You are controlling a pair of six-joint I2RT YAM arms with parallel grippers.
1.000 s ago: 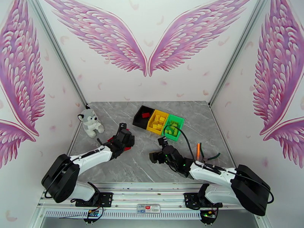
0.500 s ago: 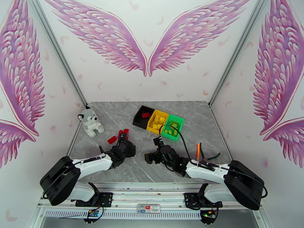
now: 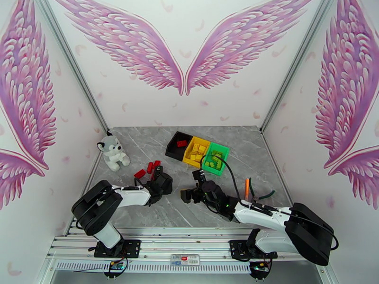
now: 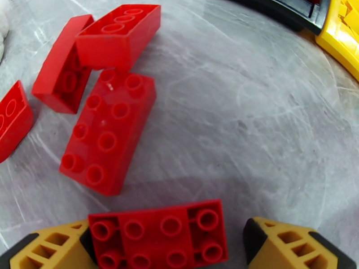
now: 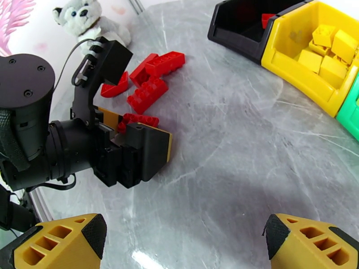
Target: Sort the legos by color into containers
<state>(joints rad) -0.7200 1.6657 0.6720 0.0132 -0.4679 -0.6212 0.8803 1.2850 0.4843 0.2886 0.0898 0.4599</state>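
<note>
— Through the left wrist camera, the left gripper [image 4: 168, 240] is spread around a studded red lego [image 4: 157, 238] on the bench [image 4: 247, 122], with a gap beside one finger.
— The right gripper [image 5: 184, 234] gapes wide, with nothing between its fingers. Four more red legos [image 4: 107, 131] lie just beyond. From overhead, the containers [image 3: 196, 152] hold yellow in yellow and green in green.

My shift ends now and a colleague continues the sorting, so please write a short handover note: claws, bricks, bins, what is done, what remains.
Left claw: open, low on the table, straddling a red brick, not closed on it yet.
Right claw: open, empty, above the table.
Black bin holds one red piece; yellow bin holds yellow bricks; green bin holds green bricks.
Done: yellow and green look sorted.
Left: grip that brick, then move it and the four other loose red bricks beside it into the black bin.
</note>
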